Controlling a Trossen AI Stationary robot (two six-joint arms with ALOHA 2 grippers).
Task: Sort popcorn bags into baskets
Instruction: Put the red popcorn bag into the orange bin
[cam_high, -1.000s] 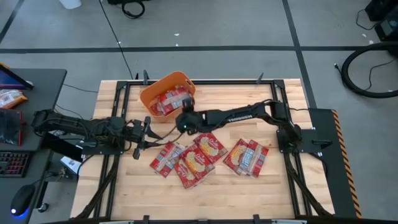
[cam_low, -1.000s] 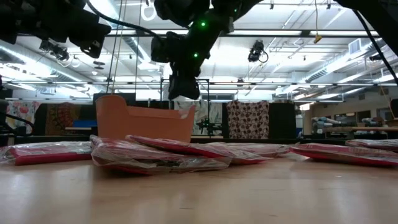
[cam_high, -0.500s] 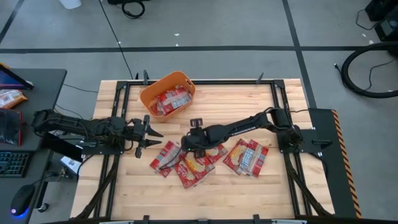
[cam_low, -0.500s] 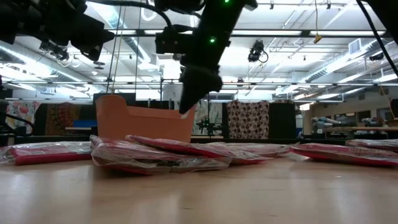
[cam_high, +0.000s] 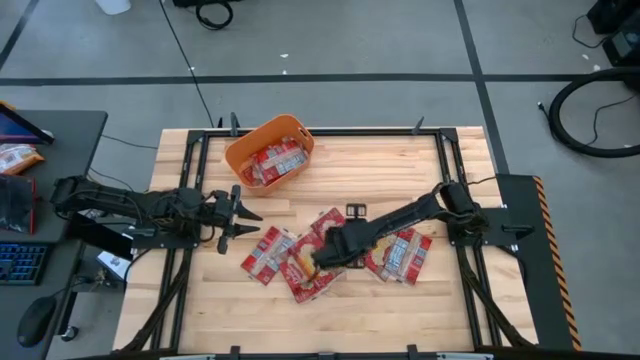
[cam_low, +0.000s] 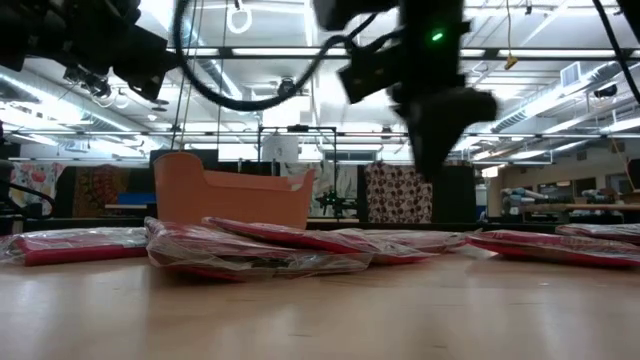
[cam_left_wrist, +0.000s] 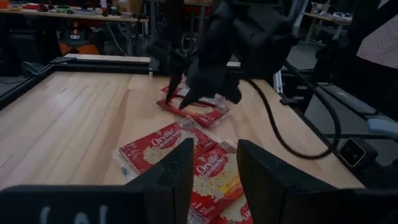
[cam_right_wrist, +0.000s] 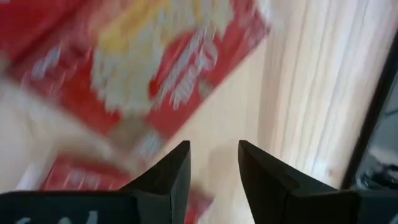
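Several flat red popcorn bags lie on the wooden table: an overlapping heap (cam_high: 295, 258) and a pair (cam_high: 398, 252) to its right. More bags lie inside the orange basket (cam_high: 243, 150) at the far left of the table. My right gripper (cam_high: 316, 262) hovers open above the heap, with bare wood between its fingertips and blurred red bags beside them. My left gripper (cam_high: 243, 211) waits open at the table's left side, pointing at the heap (cam_left_wrist: 177, 152). The low view shows the bags (cam_low: 260, 248) lying flat and the basket (cam_low: 230, 200) behind them.
A black metal frame (cam_high: 200, 150) borders the table. The basket stands in the far left corner of it. Bare wood (cam_high: 390, 165) lies between the basket and the right arm's base (cam_high: 465, 215). A desk with a keyboard (cam_high: 20, 265) stands beyond the left edge.
My right gripper has swung from beside the basket toward the table's near edge and to the right, coming down over the heap of bags. The bags on the table have kept their places.
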